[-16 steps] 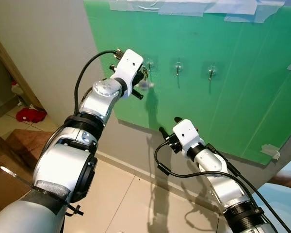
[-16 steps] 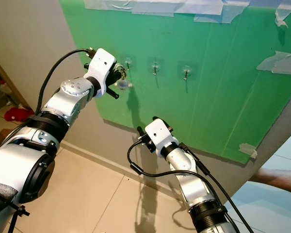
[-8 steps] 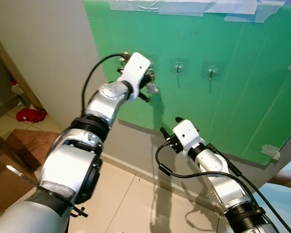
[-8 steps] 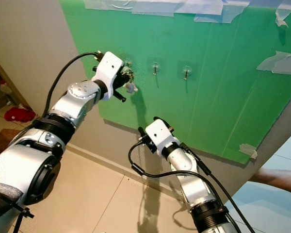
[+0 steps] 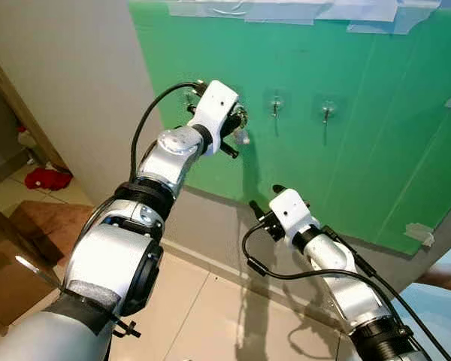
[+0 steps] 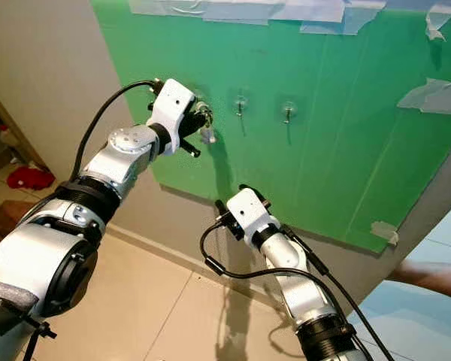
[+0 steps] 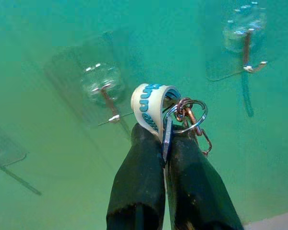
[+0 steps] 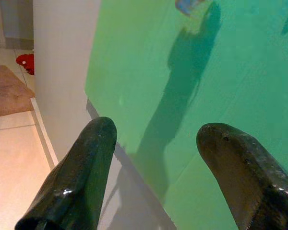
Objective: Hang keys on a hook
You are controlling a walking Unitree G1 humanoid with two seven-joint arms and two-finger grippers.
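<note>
Left gripper (image 7: 164, 143) pinching keys (image 7: 182, 115) beside hook (image 7: 107, 98); green sheet (image 5: 361, 150) behind.

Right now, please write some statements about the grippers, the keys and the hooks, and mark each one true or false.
1. The left gripper is shut on the keys. True.
2. The keys already hang on a hook. False: they are in the fingers, near the leftmost hook but apart from it.
3. The right gripper holds a second key ring. False: it is open and empty, low before the green board.
4. Three hooks are on the board. True.
</note>
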